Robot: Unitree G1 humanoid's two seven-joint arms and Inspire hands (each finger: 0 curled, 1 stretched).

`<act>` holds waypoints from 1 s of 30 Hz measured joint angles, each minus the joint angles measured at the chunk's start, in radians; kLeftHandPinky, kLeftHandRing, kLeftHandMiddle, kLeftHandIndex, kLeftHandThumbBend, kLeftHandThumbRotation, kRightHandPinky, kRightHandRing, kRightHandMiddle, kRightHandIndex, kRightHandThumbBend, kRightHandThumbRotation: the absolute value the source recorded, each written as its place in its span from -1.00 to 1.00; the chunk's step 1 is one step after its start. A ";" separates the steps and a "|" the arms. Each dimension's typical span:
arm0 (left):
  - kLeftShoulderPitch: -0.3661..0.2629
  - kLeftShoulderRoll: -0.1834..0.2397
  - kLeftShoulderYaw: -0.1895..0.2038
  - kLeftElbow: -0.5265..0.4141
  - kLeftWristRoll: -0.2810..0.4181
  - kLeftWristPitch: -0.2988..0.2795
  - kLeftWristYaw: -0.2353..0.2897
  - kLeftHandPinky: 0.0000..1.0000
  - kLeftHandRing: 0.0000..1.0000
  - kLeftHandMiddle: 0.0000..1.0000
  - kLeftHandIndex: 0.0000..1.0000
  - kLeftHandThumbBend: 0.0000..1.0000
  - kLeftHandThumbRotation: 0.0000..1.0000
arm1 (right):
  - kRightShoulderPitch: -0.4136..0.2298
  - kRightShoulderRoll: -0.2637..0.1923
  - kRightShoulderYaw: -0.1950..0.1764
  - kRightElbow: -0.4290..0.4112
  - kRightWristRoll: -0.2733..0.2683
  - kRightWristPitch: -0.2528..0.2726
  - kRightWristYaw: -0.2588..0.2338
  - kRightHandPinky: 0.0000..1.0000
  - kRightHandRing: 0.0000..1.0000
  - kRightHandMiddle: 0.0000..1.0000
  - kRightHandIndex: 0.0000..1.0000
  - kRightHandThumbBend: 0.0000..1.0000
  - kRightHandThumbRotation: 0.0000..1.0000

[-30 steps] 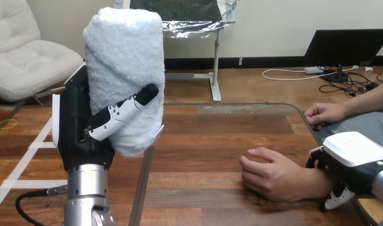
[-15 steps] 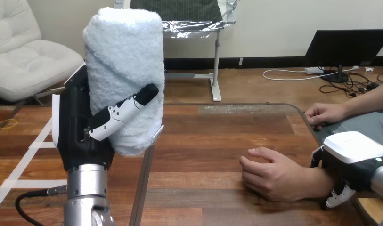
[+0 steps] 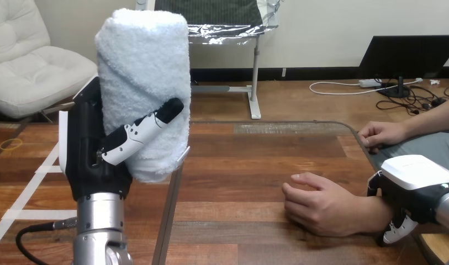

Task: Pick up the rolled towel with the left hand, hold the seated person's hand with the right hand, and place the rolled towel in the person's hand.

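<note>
While left hand (image 3: pixel 92 157) grips rolled towel (image 3: pixel 142 72) upright, person's hand (image 3: pixel 321 205) lies palm-down well right; right hand (image 3: pixel 416 178) clasps its wrist (image 3: pixel 378 212).

Right hand (image 3: pixel 412 179) partly behind the person's wrist (image 3: pixel 371 212), its forearm (image 3: pixel 447 212) beyond the picture's edge.

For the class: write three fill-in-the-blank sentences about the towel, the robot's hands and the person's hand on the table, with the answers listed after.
The left hand grips the rolled towel, which stands ____. The right hand curls round the ____ of the person's nearer hand. That hand lies palm ____ on the table.
Missing words: upright; wrist; down.
</note>
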 measured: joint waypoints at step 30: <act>0.000 -0.001 0.016 0.001 0.000 -0.001 0.001 -0.56 -0.45 -0.31 -0.23 0.00 -1.00 | 0.008 0.000 -0.003 0.001 0.080 -0.003 -0.018 -0.70 -0.56 -0.37 -0.16 0.84 -0.89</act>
